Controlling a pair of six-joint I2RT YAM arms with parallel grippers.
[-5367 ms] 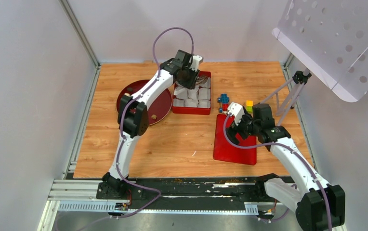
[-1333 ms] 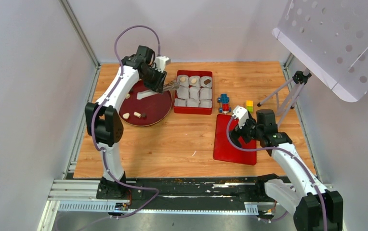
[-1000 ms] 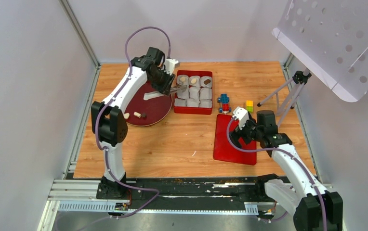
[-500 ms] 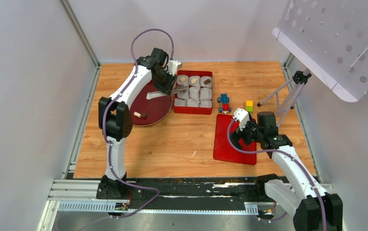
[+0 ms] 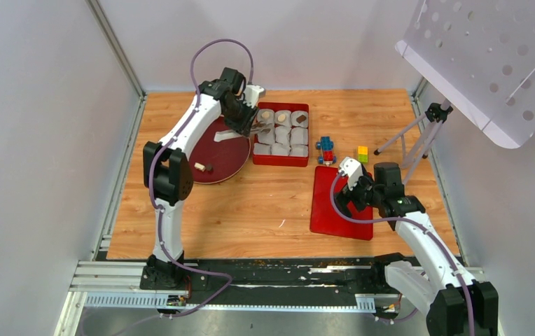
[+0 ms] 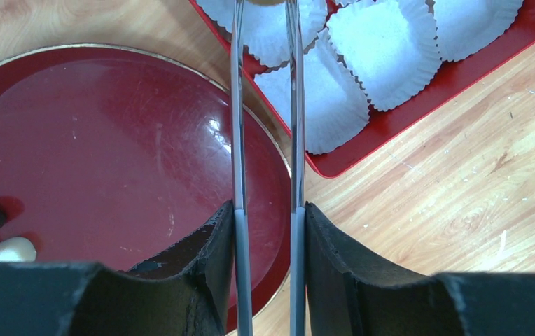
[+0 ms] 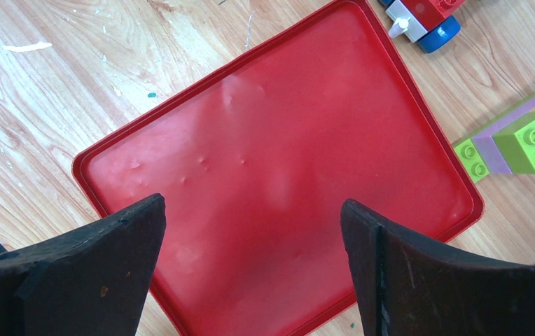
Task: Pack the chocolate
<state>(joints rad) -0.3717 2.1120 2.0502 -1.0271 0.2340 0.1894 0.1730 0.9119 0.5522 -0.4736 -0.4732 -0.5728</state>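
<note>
My left gripper (image 5: 248, 123) is shut on thin metal tongs (image 6: 237, 140). The tong tips reach over the left white paper cups (image 6: 335, 98) of the red box (image 5: 279, 162). A pale chocolate (image 6: 265, 1) shows between the tips at the top edge of the left wrist view. The box cups hold two pale chocolates (image 5: 266, 115) and a dark one (image 5: 300, 119). A pale chocolate (image 5: 198, 166) and a dark one (image 5: 210, 167) lie on the round dark-red plate (image 5: 216, 150). My right gripper (image 5: 353, 190) is open and empty above the flat red lid (image 7: 286, 161).
Bright toy blocks stand beyond the lid: a blue and red one (image 5: 326, 149) and a green and yellow one (image 5: 363, 152). A tripod leg (image 5: 408, 136) stands at the right back. A perforated white panel (image 5: 496, 56) hangs over the right corner.
My left arm has swung right from the plate to the red box's left side, carrying the tongs. My right arm has barely moved.
</note>
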